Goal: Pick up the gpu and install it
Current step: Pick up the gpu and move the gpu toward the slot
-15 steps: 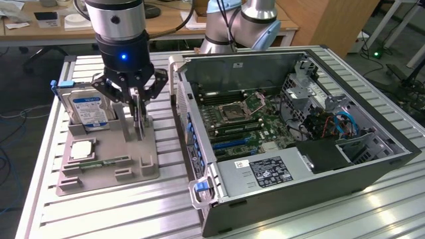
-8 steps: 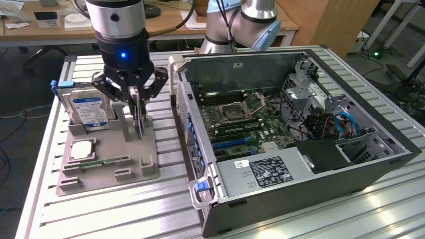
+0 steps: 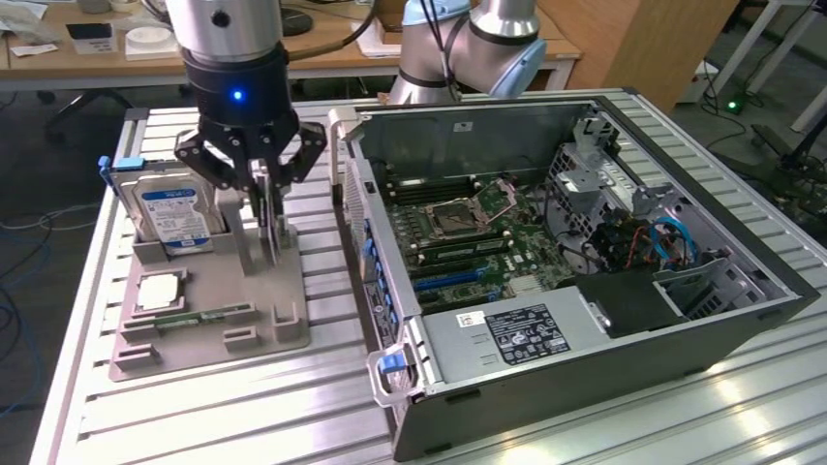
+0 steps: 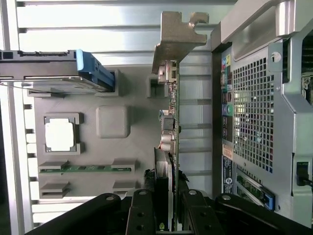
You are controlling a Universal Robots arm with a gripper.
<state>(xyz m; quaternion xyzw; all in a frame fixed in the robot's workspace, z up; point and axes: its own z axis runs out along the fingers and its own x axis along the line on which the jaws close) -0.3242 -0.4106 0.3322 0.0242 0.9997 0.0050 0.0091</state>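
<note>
Squarely over the parts tray, your one black gripper (image 3: pixel 267 208) (image 4: pixel 165 196) has its jaws clamped on the gpu (image 3: pixel 271 242) (image 4: pixel 173 117), with a finger pressed to each face. You hold a single gpu, a thin, flat, dark expansion card standing upright on its long edge. The wrist view shows it edge-on, with a green board line, small metal sockets down one side and a bent silvery bracket at the end away from the fingers. The card stands at the side of the one light grey moulded plastic tray (image 3: pixel 265 329) (image 4: pixel 112 122) that lies nearest the computer. Whether its lower edge has cleared the tray, you cannot tell.

Three other parts share that tray. One boxy silver hard drive (image 3: pixel 174 213) (image 4: pixel 44 71) with a blue-and-white label stands upright, towards the exterior view's left of your gripper. One square silver processor chip (image 3: pixel 158 291) (image 4: pixel 59 134) lies flat in its frame. One narrow green memory stick (image 3: pixel 207 315) (image 4: pixel 85 169) lies flat just beside the chip.

Towards the exterior view's right, one open dark grey computer case (image 3: pixel 452 126) (image 4: pixel 249 112) lies on its side on the slatted aluminium table (image 3: pixel 194 407), baring one green motherboard (image 3: pixel 478 242).
</note>
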